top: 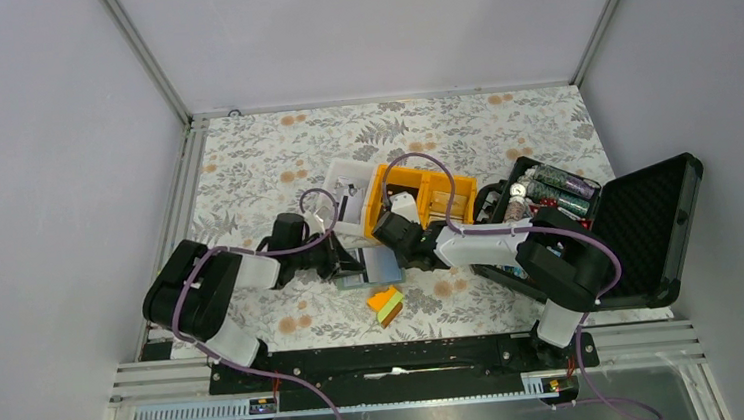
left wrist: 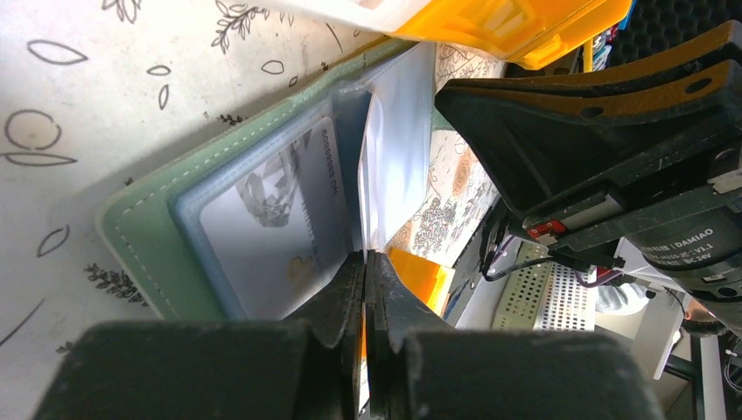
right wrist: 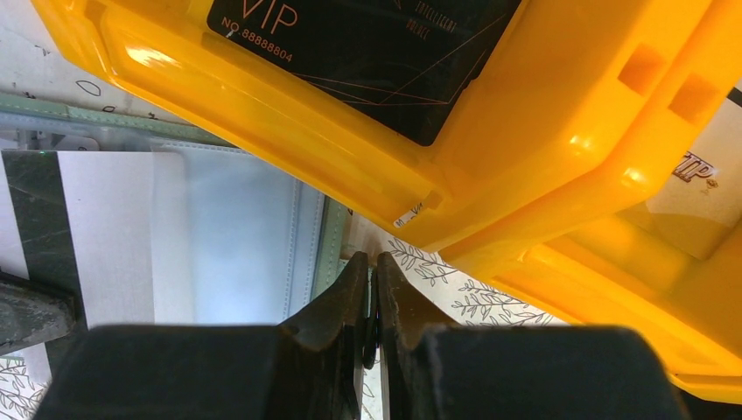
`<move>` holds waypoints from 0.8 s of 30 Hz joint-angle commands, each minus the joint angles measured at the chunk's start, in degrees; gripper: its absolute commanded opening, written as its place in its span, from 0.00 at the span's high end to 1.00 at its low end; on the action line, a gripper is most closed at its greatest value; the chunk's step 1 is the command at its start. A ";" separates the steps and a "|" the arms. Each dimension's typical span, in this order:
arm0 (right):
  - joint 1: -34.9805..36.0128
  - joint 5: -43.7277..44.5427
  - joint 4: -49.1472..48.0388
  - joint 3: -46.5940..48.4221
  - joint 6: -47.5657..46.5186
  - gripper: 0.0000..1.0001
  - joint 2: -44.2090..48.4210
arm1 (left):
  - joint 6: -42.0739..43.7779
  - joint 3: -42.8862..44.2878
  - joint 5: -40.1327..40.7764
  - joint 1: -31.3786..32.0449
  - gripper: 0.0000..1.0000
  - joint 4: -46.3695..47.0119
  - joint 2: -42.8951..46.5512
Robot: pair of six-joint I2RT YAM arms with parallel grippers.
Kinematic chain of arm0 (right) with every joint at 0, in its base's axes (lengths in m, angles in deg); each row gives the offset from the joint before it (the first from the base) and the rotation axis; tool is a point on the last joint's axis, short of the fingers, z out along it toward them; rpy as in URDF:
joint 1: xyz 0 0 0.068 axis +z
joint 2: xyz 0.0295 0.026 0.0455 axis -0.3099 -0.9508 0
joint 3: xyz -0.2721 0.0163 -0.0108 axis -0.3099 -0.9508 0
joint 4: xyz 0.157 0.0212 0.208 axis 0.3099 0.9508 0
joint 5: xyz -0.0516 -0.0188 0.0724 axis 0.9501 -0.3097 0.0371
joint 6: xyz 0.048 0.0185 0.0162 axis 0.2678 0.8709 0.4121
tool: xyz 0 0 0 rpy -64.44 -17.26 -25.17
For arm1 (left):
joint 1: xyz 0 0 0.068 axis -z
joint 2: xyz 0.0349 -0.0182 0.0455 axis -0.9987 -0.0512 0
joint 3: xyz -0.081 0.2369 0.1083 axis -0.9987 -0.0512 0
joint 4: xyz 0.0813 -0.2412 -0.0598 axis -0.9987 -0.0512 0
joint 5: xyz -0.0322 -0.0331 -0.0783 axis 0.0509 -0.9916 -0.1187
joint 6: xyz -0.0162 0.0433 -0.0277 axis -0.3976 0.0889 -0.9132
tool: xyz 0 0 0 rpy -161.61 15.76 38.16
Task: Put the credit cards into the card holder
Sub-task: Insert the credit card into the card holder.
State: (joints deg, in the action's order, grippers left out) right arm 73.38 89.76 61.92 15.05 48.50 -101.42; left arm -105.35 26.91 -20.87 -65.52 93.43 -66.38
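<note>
I am working at the card holder [left wrist: 149, 219], which is lying open just in front of the orange bin [right wrist: 542, 131], close against its near wall. I am holding my left gripper [left wrist: 366, 258] pinched to a hairline slit on the side of the holder away from the bin. It is nipping the edge of a striped card, which I am sliding into a pocket of the holder. My right gripper [right wrist: 373, 261] is hanging just in front of the bin with its jaws almost together, and I am seeing nothing between them.

Of the credit cards, the striped card [right wrist: 44, 219] is still in my left gripper, going into the holder. A black card [right wrist: 367, 61] is lying flat inside the bin, and a tan card [right wrist: 700, 175] is lying in the bin's next compartment.

I am judging the cards to be light, stiff and slick. Lying flat, they are offering little to grip, so I am favouring a short edge, tipped up against the bin wall. The holder is looking soft and floppy, and its film pockets limp, so one gripper should be pinning the leaf open.
</note>
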 commanded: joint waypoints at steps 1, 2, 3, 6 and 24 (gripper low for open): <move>0.92 1.46 0.55 2.37 1.26 1.00 -0.05 | 0.81 2.36 -1.20 0.51 1.00 1.86 -1.76; 1.03 1.46 0.56 2.31 1.23 1.00 -0.05 | 0.86 2.58 -1.19 0.64 1.00 1.85 -2.18; 1.01 1.46 0.52 2.38 1.18 1.00 -0.08 | 0.95 2.87 -1.21 0.81 1.00 1.81 -2.47; 1.01 1.37 0.50 2.56 1.15 1.00 -0.29 | 1.59 3.91 -0.42 1.55 1.00 0.39 -2.85; 1.10 2.16 0.90 2.56 0.77 1.00 -0.42 | 11.75 10.14 16.49 3.51 0.46 -25.20 6.38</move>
State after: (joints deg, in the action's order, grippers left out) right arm 74.08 90.03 62.03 15.77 48.53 -101.52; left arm -98.12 34.76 -11.26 -62.64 75.85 -61.76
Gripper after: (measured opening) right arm 0.120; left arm 0.513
